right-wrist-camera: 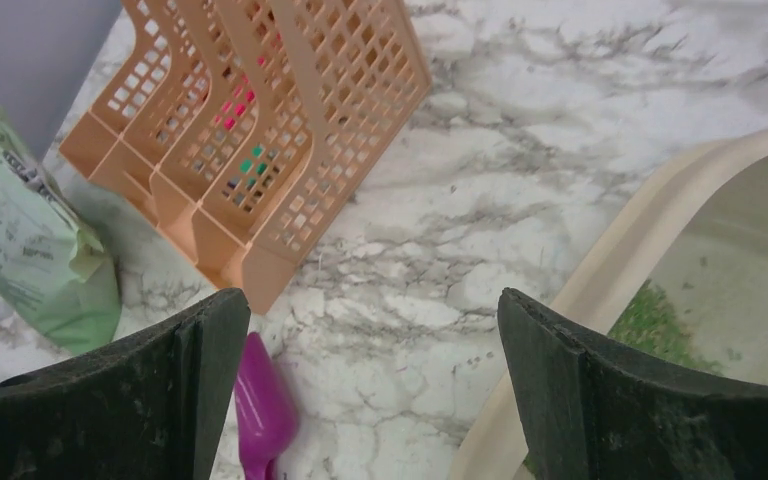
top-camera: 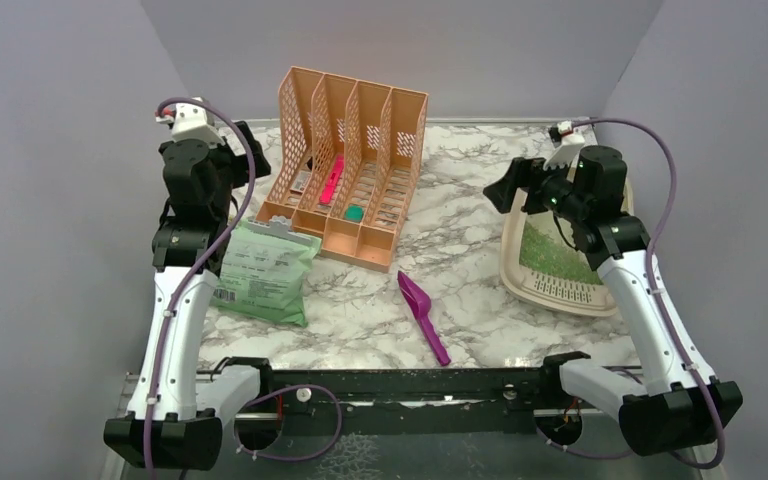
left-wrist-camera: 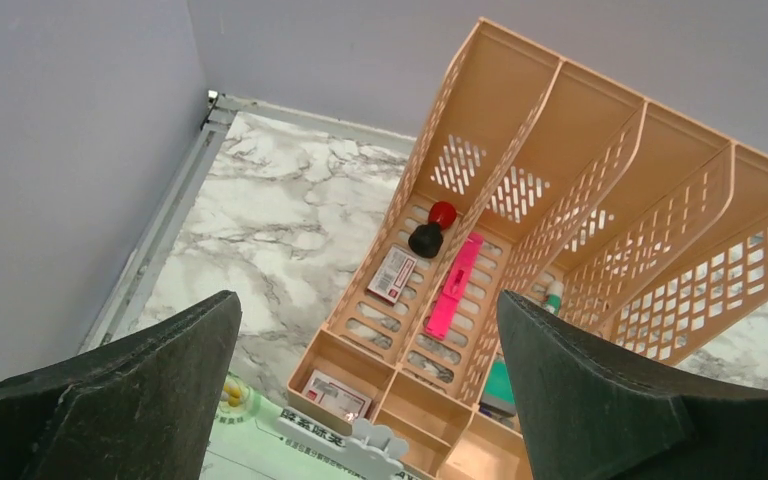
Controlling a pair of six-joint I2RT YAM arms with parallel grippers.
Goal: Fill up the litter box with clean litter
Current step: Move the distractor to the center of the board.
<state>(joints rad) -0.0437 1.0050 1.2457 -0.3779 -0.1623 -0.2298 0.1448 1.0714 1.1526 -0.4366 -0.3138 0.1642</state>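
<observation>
The bench (top-camera: 480, 250) carries everything. The litter box (top-camera: 513, 268) lies at the right of the top view, under the right arm, with its slotted end toward the lower edge of the frame. It looks like stiff, light, smooth plastic, so it would probably slide if nudged. The raised rim is the likeliest place to take hold, though the task hardly asks for it to be lifted.

The file organizer (top-camera: 355, 160) stands at upper centre. Beside it at left centre lies the pale green bag (top-camera: 265, 272), soft and crinkly, so it would likely sag and shift when lifted. I would pinch it near its top edge. The purple scoop (top-camera: 423, 315) lies at lower centre, rigid and light, and its thin handle is the natural grip.

The clean litter (top-camera: 543, 250) shows as a grainy green patch inside the box. It is loose and will spill, so it must be poured or scooped, not gripped.

The left gripper (left-wrist-camera: 365, 300) hangs wide open and empty to the left of the organizer. The right gripper (right-wrist-camera: 372, 300) is also spread wide with nothing in it, beside the box rim.

The right arm covers the far end of the box, so the depth of the litter cannot be judged. I cannot tell whether the bag is sealed. The small items in the organizer include printed boxes and a slim pink object.
</observation>
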